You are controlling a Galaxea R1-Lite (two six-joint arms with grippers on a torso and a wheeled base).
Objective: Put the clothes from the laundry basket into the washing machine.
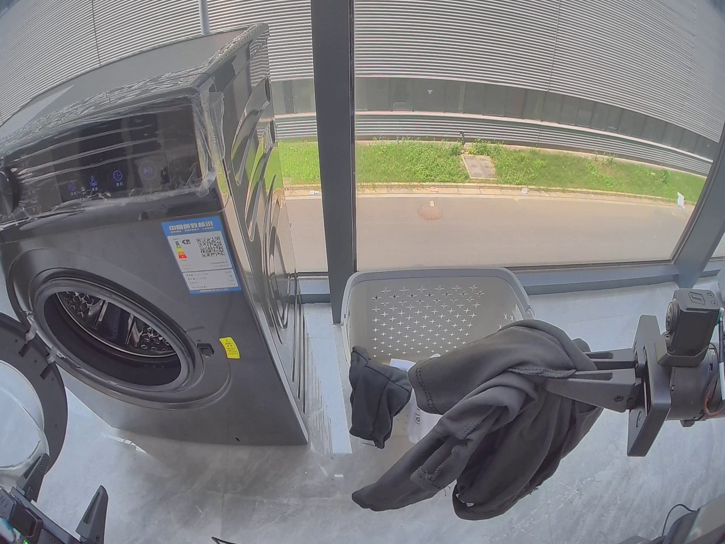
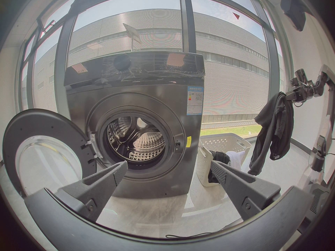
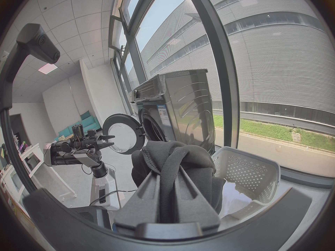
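Observation:
My right gripper (image 1: pixel 563 381) is shut on a dark grey garment (image 1: pixel 498 409), which hangs in the air above the front right of the white laundry basket (image 1: pixel 434 311). In the right wrist view the cloth (image 3: pixel 174 157) is pinched between the fingers. Another dark piece of clothing (image 1: pixel 375 394) drapes over the basket's left rim, and something white (image 3: pixel 233 196) lies inside. The washing machine (image 1: pixel 151 266) stands to the left with its door (image 2: pixel 45 150) swung open and the drum (image 2: pixel 138 142) bare. My left gripper (image 2: pixel 167 168) is open, low in front of the drum opening, holding nothing.
A window wall with a dark pillar (image 1: pixel 332 115) runs behind the machine and basket. Pale floor (image 1: pixel 226 493) stretches between the machine front and the basket. The open door stands at the machine's left side.

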